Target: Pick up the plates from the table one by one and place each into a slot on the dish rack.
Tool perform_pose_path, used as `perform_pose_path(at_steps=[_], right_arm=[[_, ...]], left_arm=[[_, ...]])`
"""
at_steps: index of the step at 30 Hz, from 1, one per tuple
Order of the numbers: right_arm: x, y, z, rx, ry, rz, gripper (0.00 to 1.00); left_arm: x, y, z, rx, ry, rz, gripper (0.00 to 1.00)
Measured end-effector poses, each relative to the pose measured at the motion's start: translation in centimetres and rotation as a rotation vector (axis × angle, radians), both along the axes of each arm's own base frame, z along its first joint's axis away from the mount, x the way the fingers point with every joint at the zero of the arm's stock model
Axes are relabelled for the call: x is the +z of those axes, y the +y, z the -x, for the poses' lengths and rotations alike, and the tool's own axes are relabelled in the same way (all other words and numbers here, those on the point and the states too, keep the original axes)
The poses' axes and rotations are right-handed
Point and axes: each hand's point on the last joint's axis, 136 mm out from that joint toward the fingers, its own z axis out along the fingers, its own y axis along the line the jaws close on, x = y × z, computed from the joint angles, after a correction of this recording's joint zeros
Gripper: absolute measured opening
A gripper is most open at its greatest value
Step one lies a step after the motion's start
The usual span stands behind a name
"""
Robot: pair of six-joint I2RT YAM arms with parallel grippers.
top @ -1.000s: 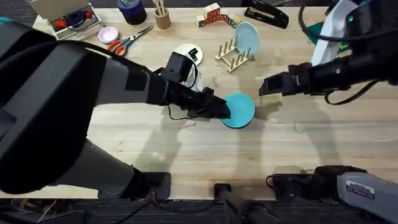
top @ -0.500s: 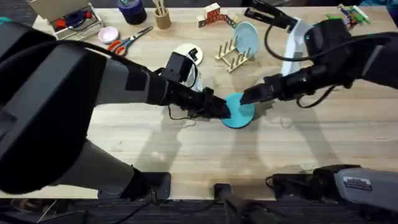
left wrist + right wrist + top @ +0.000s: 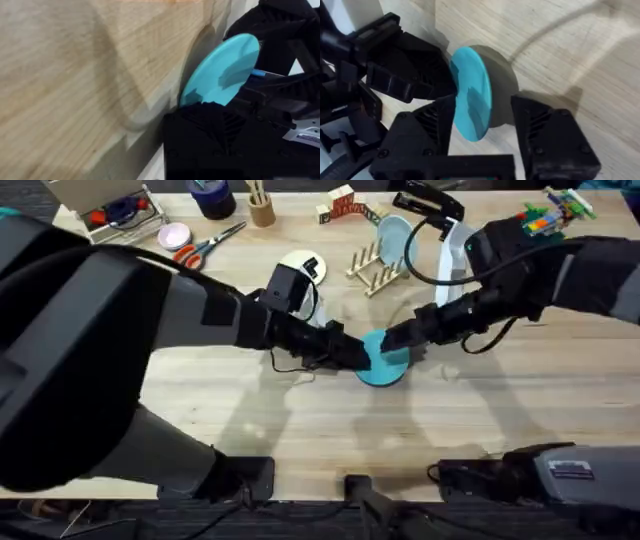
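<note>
Both arms meet at the middle of the desk (image 3: 300, 410), over the turquoise plate (image 3: 385, 360). The left hand (image 3: 358, 357) grips that plate by its left edge; in the left wrist view the plate (image 3: 220, 70) stands tilted up off the wood, its lower edge pinched between the black fingers. The right hand (image 3: 392, 340) reaches in from the other side, its two fingers spread open to either side of the plate's rim; the right wrist view shows the plate (image 3: 471, 92) edge-on between those fingers (image 3: 547, 135), not yet clamped, with the left hand's black body just behind it. The plate's lower edge sits near or on the desk; I cannot tell whether it touches.

The rack (image 3: 375, 268) stands farther back, well apart from the hands, with a paler blue plate (image 3: 395, 240) upright in one slot. The cream plate (image 3: 300, 265) lies flat on the desk left of the rack, partly hidden by the left arm.
</note>
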Motion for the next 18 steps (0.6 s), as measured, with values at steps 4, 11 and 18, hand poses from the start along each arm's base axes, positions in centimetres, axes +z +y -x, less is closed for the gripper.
perform_pose_path(at_steps=[4,11,18], right_arm=[[-0.3,0.2,0.2,0.005,0.017,-0.009,0.570],[-0.5,1.0,0.5,0.023,0.036,-0.034,0.112],[0.1,1.3,0.5,0.017,0.042,-0.078,0.039]], left_arm=[[0.0,0.0,0.0,0.000,0.000,0.000,0.041],[0.0,0.0,0.0,0.000,0.000,0.001,0.041],[0.1,0.0,0.0,0.004,0.008,0.001,0.040]])
